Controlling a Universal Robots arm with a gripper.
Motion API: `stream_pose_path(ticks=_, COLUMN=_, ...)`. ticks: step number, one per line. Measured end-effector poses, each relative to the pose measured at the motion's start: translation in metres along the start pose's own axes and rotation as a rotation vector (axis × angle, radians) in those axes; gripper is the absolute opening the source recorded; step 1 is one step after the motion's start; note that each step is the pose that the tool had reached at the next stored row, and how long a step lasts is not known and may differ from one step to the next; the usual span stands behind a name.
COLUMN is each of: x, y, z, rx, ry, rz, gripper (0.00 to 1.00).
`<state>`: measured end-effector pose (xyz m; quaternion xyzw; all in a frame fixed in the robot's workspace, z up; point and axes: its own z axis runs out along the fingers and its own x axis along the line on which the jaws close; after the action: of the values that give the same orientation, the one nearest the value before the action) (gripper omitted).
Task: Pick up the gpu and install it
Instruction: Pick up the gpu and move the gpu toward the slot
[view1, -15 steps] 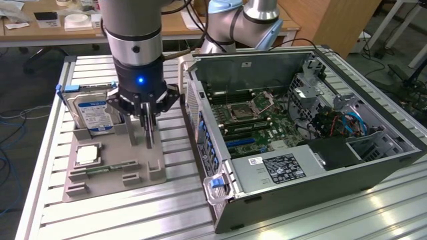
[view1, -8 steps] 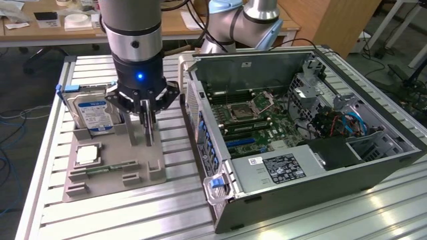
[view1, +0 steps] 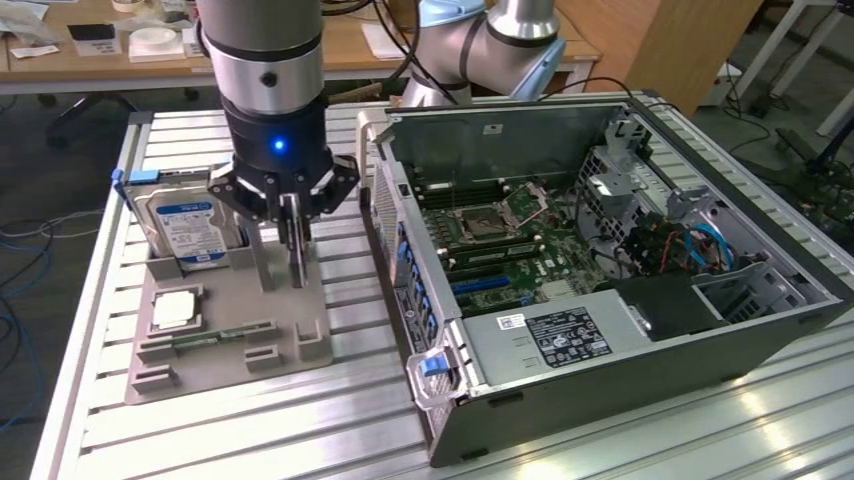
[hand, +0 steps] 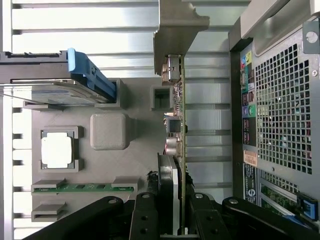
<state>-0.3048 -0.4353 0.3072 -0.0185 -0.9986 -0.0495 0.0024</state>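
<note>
hand (hand: 172, 202) closed on the gpu (hand: 182, 145) | gpu upright on edge above grey holder tray (view1: 254, 300) on tabletop (view1: 347, 420) | open computer case (view1: 641, 360) at the exterior view's right

arm (view1: 267, 50) was a chunky silver-grey tube going into a black wrist (view1: 276, 120) with a little blue light (view1: 278, 146) glowing. matte black end effector (view1: 295, 245), bolted linkage fingers (hand: 145, 220), pale blue joint caps (view1: 454, 12) further back.
</note>
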Motion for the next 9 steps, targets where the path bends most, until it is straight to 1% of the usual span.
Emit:
stream_pose_path(ticks=5, x=0.0, y=0.0007, z=-0.0069, rx=-0.0007, ry=0.0002, rz=0.0, gripper=0.28)
stream_pose_path(ticks=9, x=0.0, y=0.0015, z=-0.0146, rx=-0.0022, ry=0.0006, rz=0.0, gripper=0.28)
